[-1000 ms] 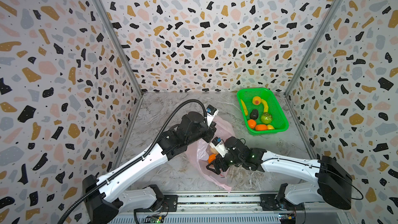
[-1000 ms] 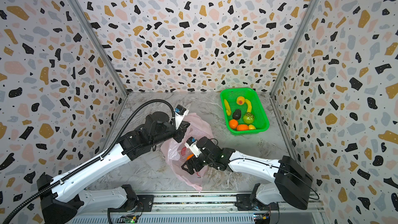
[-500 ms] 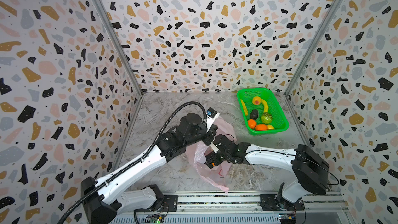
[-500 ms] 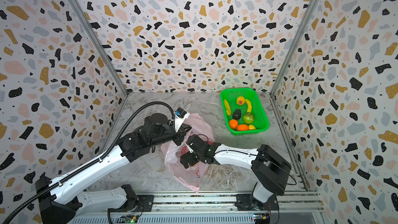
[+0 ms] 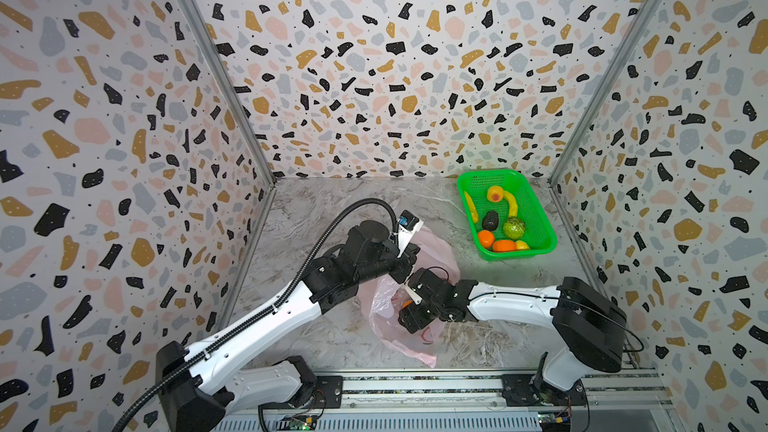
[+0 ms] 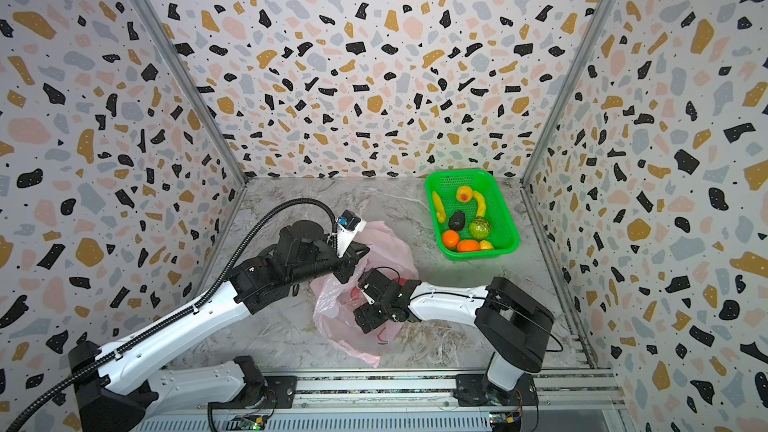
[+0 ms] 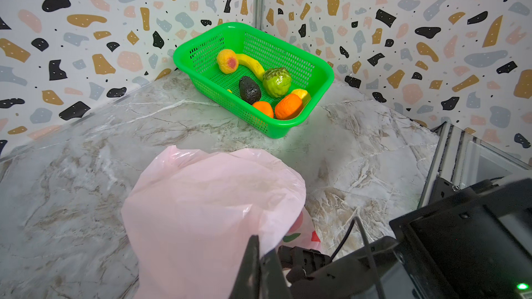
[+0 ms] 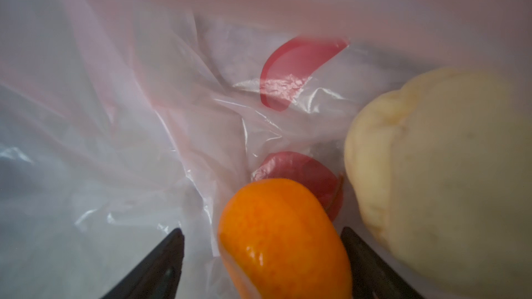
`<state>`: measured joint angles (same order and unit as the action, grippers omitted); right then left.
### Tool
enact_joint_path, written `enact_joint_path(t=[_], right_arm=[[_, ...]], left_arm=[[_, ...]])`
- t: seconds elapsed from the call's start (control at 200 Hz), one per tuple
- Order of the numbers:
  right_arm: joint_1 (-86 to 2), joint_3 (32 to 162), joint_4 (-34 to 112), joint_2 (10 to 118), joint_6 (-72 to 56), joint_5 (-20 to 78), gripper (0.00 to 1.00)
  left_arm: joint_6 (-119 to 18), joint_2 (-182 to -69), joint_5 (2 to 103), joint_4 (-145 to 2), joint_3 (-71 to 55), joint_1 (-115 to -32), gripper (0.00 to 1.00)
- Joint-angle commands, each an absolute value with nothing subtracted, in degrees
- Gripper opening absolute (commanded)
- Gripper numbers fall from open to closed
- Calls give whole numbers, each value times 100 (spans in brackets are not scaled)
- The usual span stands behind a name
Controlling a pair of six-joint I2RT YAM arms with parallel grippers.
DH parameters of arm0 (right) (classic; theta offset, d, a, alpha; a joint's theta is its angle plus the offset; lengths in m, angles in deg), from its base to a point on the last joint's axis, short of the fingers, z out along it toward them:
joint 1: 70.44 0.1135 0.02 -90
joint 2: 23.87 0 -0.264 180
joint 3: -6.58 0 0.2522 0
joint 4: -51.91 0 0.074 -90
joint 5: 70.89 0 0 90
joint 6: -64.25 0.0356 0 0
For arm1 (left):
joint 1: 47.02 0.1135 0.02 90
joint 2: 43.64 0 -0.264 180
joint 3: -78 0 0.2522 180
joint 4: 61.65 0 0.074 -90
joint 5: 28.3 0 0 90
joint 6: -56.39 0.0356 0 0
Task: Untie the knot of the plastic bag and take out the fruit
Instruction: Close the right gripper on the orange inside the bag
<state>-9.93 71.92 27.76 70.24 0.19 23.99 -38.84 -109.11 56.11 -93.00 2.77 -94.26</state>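
1. Two fruits show in the right wrist view, an orange tangerine (image 8: 283, 240) and a pale fruit (image 8: 440, 174). Both lie inside the plastic bag (image 5: 388, 322), which sprawls on the marble surface (image 5: 332, 209) near the front rail, between the two arms.
2. Left tool (image 7: 256, 254): jaws closed, pinching a fold of pink film and holding the bag's upper side raised. We find no knot in any view. The mouth looks open, so we judge the untying done.
3. Right tool (image 8: 262, 230): reached into the bag mouth, jaws apart, gripping nothing yet.
4. Key relation: the tangerine sits directly between the right tool's jaws, its long axis running along the reach, so closing would take it across its short width. It lies off-centre, close to the jaw on the pale fruit's side, with a clear gap to the opposite jaw.
5. The pale fruit is just beside that nearer jaw, outside it, and may crowd the closing.
6. The right arm is the nearer one for the pick. The green basket (image 5: 515, 254), already holding several fruits, stands well apart toward the back right corner.
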Motion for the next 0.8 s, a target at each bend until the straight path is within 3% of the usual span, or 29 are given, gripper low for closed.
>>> enact_joint_path(t=[0.0, 0.19, 0.796], right_arm=[[-966, 7193, 2650, 6991, 12, 2150, 79], [-939, 7147, 2687, 6735, -26, 2087, 59], [-1502, 6520, 2508, 4196, 39, 3140, 57]], left_arm=[[-3914, -10815, 5515, -9026, 329, -9383, 0], [-3882, -10791, 5514, -9077, 373, -9386, 0], [-3809, -10701, 5664, -9071, 507, -9385, 0]])
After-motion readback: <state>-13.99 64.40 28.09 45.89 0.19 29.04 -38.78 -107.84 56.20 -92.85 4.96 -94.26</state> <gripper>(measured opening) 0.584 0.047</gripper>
